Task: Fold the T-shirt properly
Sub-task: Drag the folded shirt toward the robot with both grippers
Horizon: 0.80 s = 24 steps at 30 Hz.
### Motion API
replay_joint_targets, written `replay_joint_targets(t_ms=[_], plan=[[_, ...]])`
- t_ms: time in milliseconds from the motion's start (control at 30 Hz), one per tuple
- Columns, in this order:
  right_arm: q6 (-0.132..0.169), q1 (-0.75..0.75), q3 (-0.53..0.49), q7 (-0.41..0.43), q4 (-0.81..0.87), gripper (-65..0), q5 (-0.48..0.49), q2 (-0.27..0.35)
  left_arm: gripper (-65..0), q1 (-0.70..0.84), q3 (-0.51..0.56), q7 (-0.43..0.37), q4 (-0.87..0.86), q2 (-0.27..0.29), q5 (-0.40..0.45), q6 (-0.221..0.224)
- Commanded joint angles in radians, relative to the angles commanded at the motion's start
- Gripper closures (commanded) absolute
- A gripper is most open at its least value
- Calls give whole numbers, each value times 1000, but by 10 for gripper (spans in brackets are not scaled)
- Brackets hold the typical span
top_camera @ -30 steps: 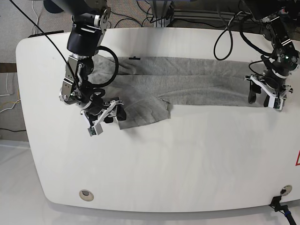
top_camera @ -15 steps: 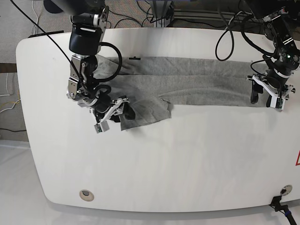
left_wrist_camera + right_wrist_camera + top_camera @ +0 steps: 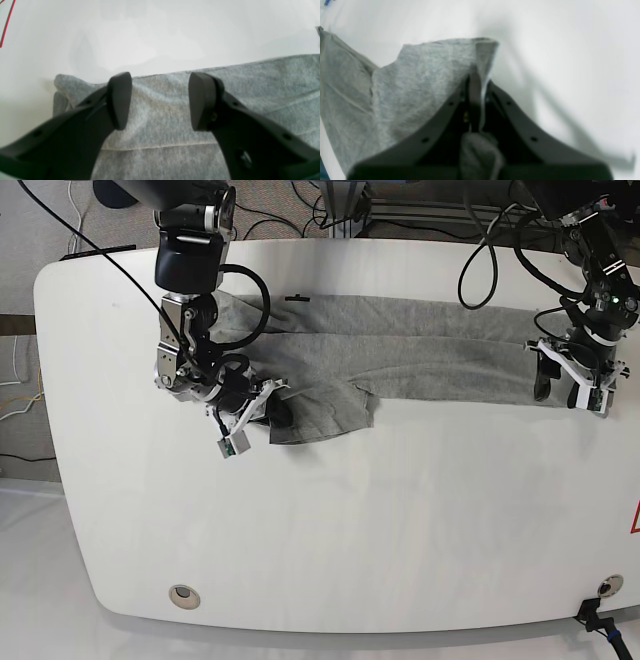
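Grippers first: the right gripper has its fingers pinched together on a fold of the grey T-shirt, while the left gripper is spread wide above the cloth, with nothing between its fingers. The shirt lies in a long strip across the far part of the white table, a flap sticking out toward the near side by the right gripper. Pulling that pinched edge too far could drag the whole strip askew, since nothing pins the other end. Lifting it unevenly could bunch the flap and leave a crooked crease.
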Motion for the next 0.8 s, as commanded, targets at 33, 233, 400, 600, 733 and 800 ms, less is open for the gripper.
replay_joint_targets(t_ms=[33,233,400,600,733,800], plan=[[0,-3,2,-3,28,0,0,0,-349,0,0,0,-8,0,0,0],[0,-3,60,-130,198,0,0,-3,-349,3,0,-3,-34,0,0,0],[0,-9,61,-244,325,0,2,-6,-349,3,0,-3,-34,0,-2,0],[0,-71,61,-381,491,0,2,-23,-349,3,0,-3,-34,0,0,0],[0,-141,57,-396,577,0,3,-29,-349,3,0,-3,-35,2,2,0],[0,-172,55,-431,594,0,6,-37,-349,3,0,-3,-35,2,2,0]])
